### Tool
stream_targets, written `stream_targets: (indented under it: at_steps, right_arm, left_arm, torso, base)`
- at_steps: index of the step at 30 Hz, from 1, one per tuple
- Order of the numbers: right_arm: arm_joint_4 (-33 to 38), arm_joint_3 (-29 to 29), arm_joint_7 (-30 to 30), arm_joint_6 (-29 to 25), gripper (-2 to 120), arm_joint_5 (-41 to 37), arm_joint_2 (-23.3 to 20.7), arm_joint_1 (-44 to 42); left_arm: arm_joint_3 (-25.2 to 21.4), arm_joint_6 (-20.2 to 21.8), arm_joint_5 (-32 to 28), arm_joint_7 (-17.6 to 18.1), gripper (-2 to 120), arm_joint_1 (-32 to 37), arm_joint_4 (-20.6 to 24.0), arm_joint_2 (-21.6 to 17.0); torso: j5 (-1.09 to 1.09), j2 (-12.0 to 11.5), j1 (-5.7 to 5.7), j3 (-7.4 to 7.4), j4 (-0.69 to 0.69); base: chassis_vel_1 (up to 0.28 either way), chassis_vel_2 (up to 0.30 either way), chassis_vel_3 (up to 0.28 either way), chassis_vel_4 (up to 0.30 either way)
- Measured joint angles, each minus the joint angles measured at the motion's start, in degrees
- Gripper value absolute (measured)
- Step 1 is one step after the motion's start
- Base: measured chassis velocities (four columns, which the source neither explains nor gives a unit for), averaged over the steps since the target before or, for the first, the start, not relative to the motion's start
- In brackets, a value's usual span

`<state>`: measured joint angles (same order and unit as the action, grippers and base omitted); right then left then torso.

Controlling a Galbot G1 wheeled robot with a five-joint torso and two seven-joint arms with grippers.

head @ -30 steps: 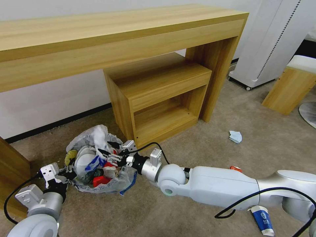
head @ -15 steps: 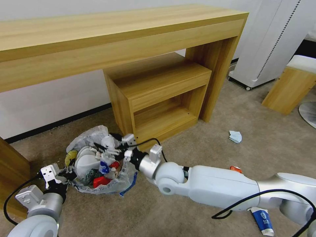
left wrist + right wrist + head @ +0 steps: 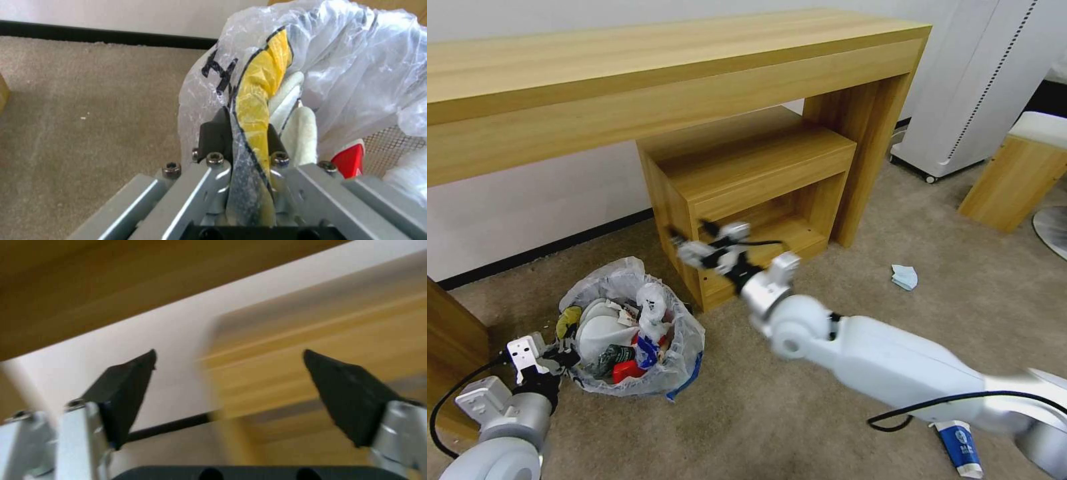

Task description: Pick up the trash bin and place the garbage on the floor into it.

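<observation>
The trash bin (image 3: 684, 337), lined with a crinkly translucent bag, stands on the beige floor (image 3: 827, 293) and is full of garbage: white slippers, red wrappers, a crumpled white plastic bag. My left gripper (image 3: 560, 352) is at the bin's near-left rim. In the left wrist view that gripper (image 3: 247, 133) is shut on the bag edge (image 3: 356, 66) and a yellow wrapper (image 3: 262, 93). My right gripper (image 3: 694, 240) hangs open and empty above and to the right of the bin, in front of the low cabinet; its fingers (image 3: 129, 390) stand wide apart. Crumpled blue-white paper (image 3: 904, 276) and a blue-white cup (image 3: 960, 448) lie on the floor.
A long wooden desk (image 3: 660, 73) spans the back, with a low open cabinet (image 3: 747, 193) under it beside the bin. A white appliance (image 3: 980, 80) and a wooden stool (image 3: 1017, 173) stand at the right. A wooden panel (image 3: 450, 333) flanks the left arm.
My right gripper has let go of the white crumpled plastic bag into the bin and swung up and to the right, away from it. The left gripper has stayed on the bin's rim.
</observation>
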<state>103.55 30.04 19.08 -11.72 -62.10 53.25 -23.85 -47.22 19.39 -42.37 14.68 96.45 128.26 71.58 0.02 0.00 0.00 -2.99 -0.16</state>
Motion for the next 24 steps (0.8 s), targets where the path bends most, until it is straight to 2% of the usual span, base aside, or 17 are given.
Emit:
stream_targets:
  at_steps: [1,3,4,5,6,8,10,12,14,16,24]
  right_arm:
    - [0.07,-4.81,0.89,0.6,92,0.75,-1.79,-3.22]
    - [0.22,-6.26,1.1,0.78,95,0.96,-2.33,-4.23]
    - [0.77,-11.2,1.97,1.76,99,1.69,-3.95,-7.45]
    - [1.02,-14.12,2.22,2.08,99,2.23,-4.98,-9.47]
    - [1.02,-14.12,2.22,2.08,99,2.23,-4.98,-9.47]
    - [0.97,-20.44,2.65,2.29,100,4.38,-6.96,-14.62]
    - [0.91,-22.23,2.79,2.29,100,5.06,-7.5,-16.18]
    - [0.92,-27.61,3.1,2.07,100,6.97,-8.81,-21.51]
    - [0.89,-28.74,3.26,2.07,100,7.52,-8.97,-22.63]
    - [0.29,-33.29,3.97,2.03,100,9.39,-9.38,-27.06]
    - [-0.49,-39.59,5.1,2.05,100,12.3,-9.02,-32.47]
  left_arm:
    - [0.12,0.0,0.24,-0.14,3,-0.01,-0.13,0.0]
    - [0.16,0.0,0.29,-0.19,3,-0.01,-0.15,-0.01]
    - [0.24,0.0,0.32,-0.26,3,-0.01,-0.17,-0.09]
    - [0.29,0.0,0.32,-0.29,3,-0.05,-0.22,-0.17]
    - [0.29,0.0,0.32,-0.29,3,-0.05,-0.22,-0.17]
    - [0.47,0.0,0.37,-0.3,3,-0.08,-0.25,-0.27]
    - [0.5,0.0,0.43,-0.33,3,-0.05,-0.24,-0.3]
    - [0.52,-0.01,0.87,-0.63,3,0.14,-0.24,-0.37]
    - [0.52,-0.01,0.93,-0.67,3,0.22,-0.24,-0.37]
    - [0.52,-0.05,1.1,-0.81,3,0.43,-0.14,-0.37]
    - [0.58,-0.15,1.32,-1.01,3,0.81,0.09,-0.27]
  torso:
    - [0.0,0.0,0.0,0.0,0.0]
    - [0.0,0.0,0.0,0.0,0.0]
    - [0.01,0.01,0.0,0.0,-0.01]
    - [0.0,0.01,0.0,0.01,0.01]
    - [0.0,0.01,0.0,0.01,0.01]
    - [0.0,0.01,0.0,0.0,0.01]
    - [0.01,0.0,0.0,0.0,0.0]
    - [0.0,0.0,0.0,0.0,0.0]
    - [0.0,0.0,0.0,0.0,-0.01]
    - [-0.01,0.0,0.0,0.0,0.0]
    - [-0.01,0.0,0.0,0.0,0.02]
  base:
    - [0.0,0.0,0.0,0.0]
    - [0.0,0.0,0.0,0.0]
    - [0.0,0.0,0.0,0.0]
    - [0.0,0.0,0.0,0.0]
    - [0.0,0.0,0.0,0.0]
    - [0.0,0.0,0.0,0.0]
    - [0.0,0.0,0.0,0.0]
    - [0.0,0.0,0.0,0.0]
    - [0.0,0.0,0.0,0.0]
    - [0.0,0.0,0.0,0.0]
    - [0.0,0.0,0.0,0.0]
